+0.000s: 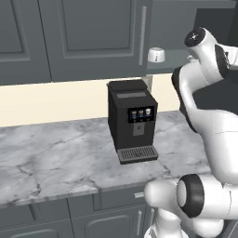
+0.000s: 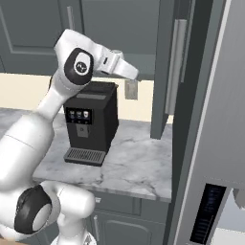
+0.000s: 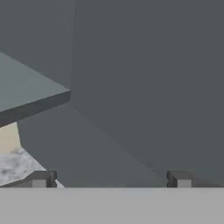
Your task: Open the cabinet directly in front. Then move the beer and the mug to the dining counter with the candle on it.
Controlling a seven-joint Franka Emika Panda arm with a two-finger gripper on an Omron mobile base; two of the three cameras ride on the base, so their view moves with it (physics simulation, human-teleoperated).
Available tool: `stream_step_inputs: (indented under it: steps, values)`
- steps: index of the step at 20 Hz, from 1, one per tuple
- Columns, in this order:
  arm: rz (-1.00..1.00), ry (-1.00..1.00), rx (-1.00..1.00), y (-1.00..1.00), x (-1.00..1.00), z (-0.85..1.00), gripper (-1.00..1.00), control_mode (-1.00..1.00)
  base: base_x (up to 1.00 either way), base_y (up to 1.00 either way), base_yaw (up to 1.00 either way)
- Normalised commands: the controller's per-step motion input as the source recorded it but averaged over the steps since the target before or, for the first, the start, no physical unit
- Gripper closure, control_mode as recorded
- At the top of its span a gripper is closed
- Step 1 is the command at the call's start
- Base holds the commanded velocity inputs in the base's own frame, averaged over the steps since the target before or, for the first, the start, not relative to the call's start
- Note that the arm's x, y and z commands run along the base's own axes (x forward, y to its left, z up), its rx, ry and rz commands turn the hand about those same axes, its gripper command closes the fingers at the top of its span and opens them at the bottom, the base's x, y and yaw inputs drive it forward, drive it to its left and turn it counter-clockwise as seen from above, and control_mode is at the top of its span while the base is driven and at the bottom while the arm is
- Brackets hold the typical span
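The cabinet (image 1: 176, 23) on the wall stands open, and its door (image 2: 162, 72) with the long silver handle (image 2: 178, 67) is swung out toward me. A white mug (image 1: 156, 55) sits on the grey shelf (image 1: 174, 60) inside, near the left edge of the opening. My arm reaches up to shelf height, with the hand (image 2: 122, 67) right of the mug and apart from it. My gripper (image 3: 110, 181) is open with nothing between its fingertips (image 3: 41, 179), facing the shelf edge (image 3: 30, 107) and a dark inner panel. The beer, the dining counter and the candle are out of view.
A black coffee machine (image 1: 132, 121) stands on the marble worktop (image 1: 51, 158) below the cabinet. The neighbouring wall cabinet door (image 1: 93, 32) is closed. A tall grey fridge (image 2: 215, 143) fills the right side. Base cabinets (image 1: 56, 218) run under the worktop.
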Motion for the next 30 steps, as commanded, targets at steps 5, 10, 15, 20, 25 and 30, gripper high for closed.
stream_step_inputs:
  steps: [5,10,15,20,25,30]
  values:
    - [0.28,-0.25,0.13,1.00,-0.79,-0.08,-1.00,-1.00,0.00,0.00,0.00]
    - [0.25,-0.26,0.12,1.00,-0.55,0.00,-1.00,-1.00,0.00,0.00,0.00]
    - [0.30,-0.08,0.10,1.00,-0.44,0.00,-1.00,-1.00,0.00,0.00,0.00]
    - [0.42,-0.13,0.20,0.72,-0.52,0.00,-1.00,-1.00,0.00,0.00,0.00]
    - [0.14,-0.24,0.07,0.03,-0.35,0.00,-1.00,-1.00,0.00,0.00,0.00]
    - [0.10,-0.25,0.00,0.00,-0.09,0.32,-1.00,-1.00,0.00,0.00,0.00]
